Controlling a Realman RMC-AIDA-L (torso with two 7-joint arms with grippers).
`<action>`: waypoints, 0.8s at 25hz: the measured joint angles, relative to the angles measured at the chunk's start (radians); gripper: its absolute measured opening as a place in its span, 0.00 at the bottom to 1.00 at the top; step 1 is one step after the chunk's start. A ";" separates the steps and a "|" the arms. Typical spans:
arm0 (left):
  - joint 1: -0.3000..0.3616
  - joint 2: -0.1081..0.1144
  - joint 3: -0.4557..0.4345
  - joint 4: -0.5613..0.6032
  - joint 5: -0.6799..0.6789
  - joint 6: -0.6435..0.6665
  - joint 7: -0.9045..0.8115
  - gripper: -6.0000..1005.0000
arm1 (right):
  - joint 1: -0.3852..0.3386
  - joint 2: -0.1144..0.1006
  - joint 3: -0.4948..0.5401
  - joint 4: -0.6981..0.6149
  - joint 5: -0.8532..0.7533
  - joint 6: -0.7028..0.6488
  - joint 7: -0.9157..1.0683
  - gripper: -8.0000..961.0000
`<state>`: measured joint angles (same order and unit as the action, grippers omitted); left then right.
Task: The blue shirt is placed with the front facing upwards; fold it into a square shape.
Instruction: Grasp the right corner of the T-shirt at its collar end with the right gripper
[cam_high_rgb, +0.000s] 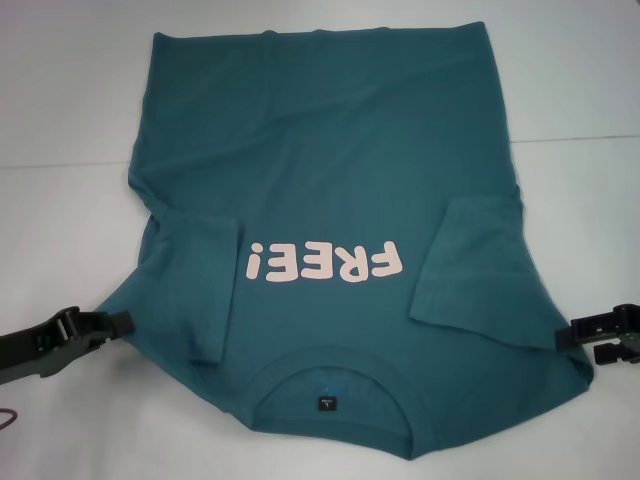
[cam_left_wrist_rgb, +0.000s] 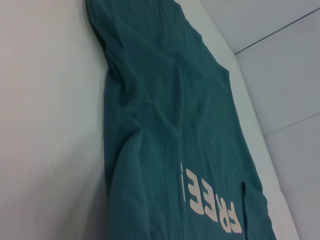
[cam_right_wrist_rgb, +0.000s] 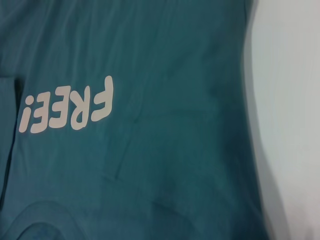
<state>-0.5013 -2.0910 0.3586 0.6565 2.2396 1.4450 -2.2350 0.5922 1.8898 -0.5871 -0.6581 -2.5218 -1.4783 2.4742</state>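
Observation:
The blue shirt (cam_high_rgb: 320, 150) lies flat on the white table with its front up and its collar (cam_high_rgb: 330, 385) toward me. The pale pink "FREE!" print (cam_high_rgb: 325, 262) reads upside down. Both short sleeves are folded inward over the body, one sleeve (cam_high_rgb: 190, 290) on the left and one sleeve (cam_high_rgb: 470, 260) on the right. My left gripper (cam_high_rgb: 115, 322) sits low at the shirt's left shoulder edge. At the right shoulder edge is my right gripper (cam_high_rgb: 575, 335). The wrist views show only the shirt (cam_left_wrist_rgb: 165, 100) (cam_right_wrist_rgb: 175, 60) and table.
The white table (cam_high_rgb: 60, 100) surrounds the shirt, with bare surface to the left, the right and behind the hem. A thin seam line (cam_high_rgb: 580, 138) crosses the table at the back. A small dark neck label (cam_high_rgb: 326, 403) sits inside the collar.

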 joint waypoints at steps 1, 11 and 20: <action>0.000 0.000 0.000 0.000 0.000 0.000 0.000 0.02 | 0.000 0.001 -0.005 0.000 0.000 0.002 0.000 0.85; 0.001 -0.001 0.000 0.000 0.000 0.000 0.000 0.02 | 0.004 0.013 -0.034 0.000 0.000 0.017 0.003 0.85; 0.003 -0.001 -0.001 0.000 0.000 0.000 0.000 0.02 | 0.013 0.016 -0.059 0.011 0.000 0.017 0.003 0.85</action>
<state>-0.4987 -2.0924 0.3575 0.6566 2.2396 1.4450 -2.2350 0.6055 1.9062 -0.6456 -0.6474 -2.5218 -1.4612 2.4773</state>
